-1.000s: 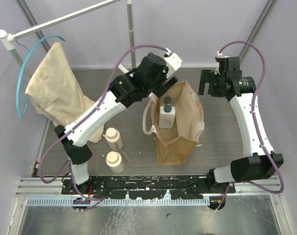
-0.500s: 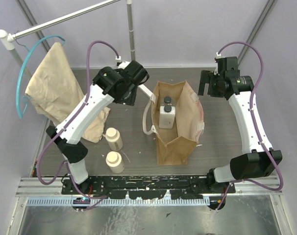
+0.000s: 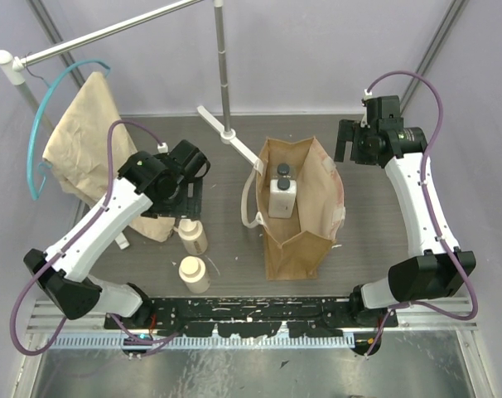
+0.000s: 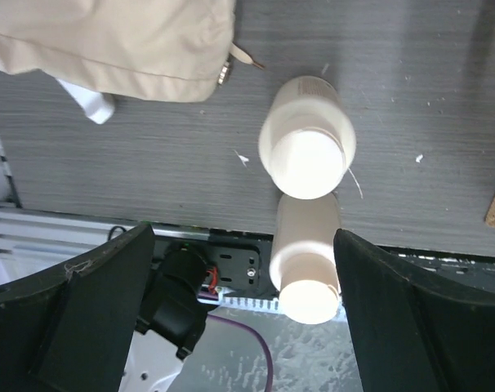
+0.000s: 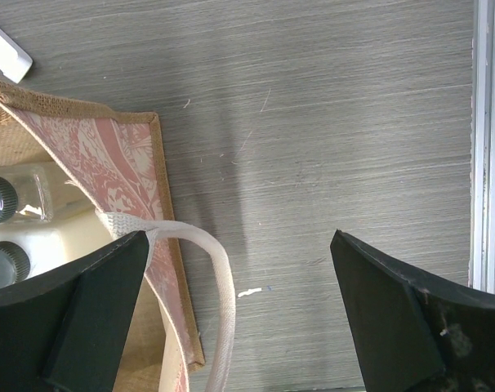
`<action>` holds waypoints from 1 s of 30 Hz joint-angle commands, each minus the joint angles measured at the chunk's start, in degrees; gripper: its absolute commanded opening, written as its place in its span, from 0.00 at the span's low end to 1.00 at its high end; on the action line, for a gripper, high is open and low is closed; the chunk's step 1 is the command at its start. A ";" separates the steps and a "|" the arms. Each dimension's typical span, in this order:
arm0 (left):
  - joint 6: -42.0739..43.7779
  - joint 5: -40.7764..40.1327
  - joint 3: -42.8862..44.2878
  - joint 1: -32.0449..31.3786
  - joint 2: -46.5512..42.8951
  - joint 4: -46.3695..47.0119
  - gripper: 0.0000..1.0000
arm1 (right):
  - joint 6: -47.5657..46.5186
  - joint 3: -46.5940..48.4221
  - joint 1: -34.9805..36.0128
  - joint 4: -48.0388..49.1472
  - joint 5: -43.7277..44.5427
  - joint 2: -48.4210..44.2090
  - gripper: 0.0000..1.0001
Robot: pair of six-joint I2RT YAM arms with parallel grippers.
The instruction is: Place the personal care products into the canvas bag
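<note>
Two cream bottles (image 3: pixel 193 237) (image 3: pixel 193 274) apart overhead (wrist: seemingly touching).

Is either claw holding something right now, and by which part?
Nothing is held. The left gripper hangs open above the cream bottles; the right gripper is open beside the bag.

Nothing legible: no words, brands or numbers can be read on the 2 cream bottles (image 4: pixel 306 139), the 2 dark-capped bottles (image 3: pixel 282 197) or the canvas bag (image 3: pixel 305 249). Its pink print (image 5: pixel 109 171) shows only a pattern.
</note>
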 commanded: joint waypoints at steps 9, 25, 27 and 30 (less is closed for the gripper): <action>2.92 10.17 -11.14 0.63 -0.35 14.63 0.98 | -0.39 0.51 -0.10 1.24 -0.31 -1.11 1.00; 7.56 15.44 -24.22 4.36 1.45 24.60 0.98 | -0.48 0.04 -0.12 0.95 -0.57 -2.36 1.00; 8.26 15.68 -25.20 4.71 1.95 25.15 0.98 | -0.50 0.06 -0.10 0.98 -0.57 -2.41 1.00; 8.77 16.22 -26.69 4.94 2.32 26.39 0.98 | -0.48 0.06 -0.14 0.94 -0.65 -2.56 1.00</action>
